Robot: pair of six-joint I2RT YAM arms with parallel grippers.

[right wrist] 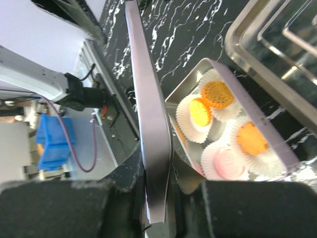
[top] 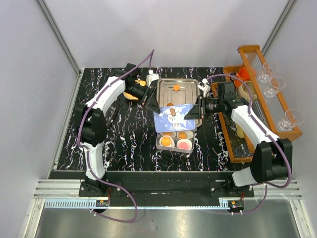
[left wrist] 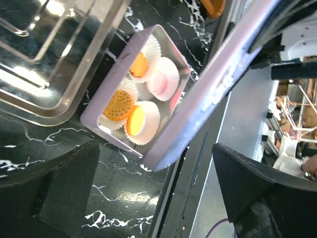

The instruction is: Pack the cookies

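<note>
Top external view: a little tin (top: 159, 145) sits on the black bench (top: 124, 144), and the cookies (top: 167, 141) are inside it. A blue lid (top: 173, 118) hangs tilted over the far part of the tin. I think it is held slanted like that so it can swing down like a door and shut the tin. The right end effector (top: 192, 113) is at the lid's 3 o'clock side. The left end effector (top: 151, 105) is at its 9 o'clock side, very near. At 12 o'clock from the tin is a shiny metal tray (top: 163, 87) with two loose cookies (top: 175, 88) on it. Those are not packed yet.

Left wrist view: I count four cookies in the tin, each in a frilly white paper cup (left wrist: 152, 119). Three are orange, one has dark dots, and one is pink. The cups keep them from sliding about, I guess. The left end effector's two dark fingers (left wrist: 54, 183) are spread wide apart. The lid's corner pokes into the gap between them, but I see nothing gripped. It looks ready to steady that side.

Right wrist view: the lid shows edge-on, running from 12 o'clock down to 6 o'clock. Its low end goes right between the right end effector's pads (right wrist: 59, 208), which are squeezed tight on it. So this side does the holding. The cookies lie at 3 o'clock from the lid, out in the open.
</note>
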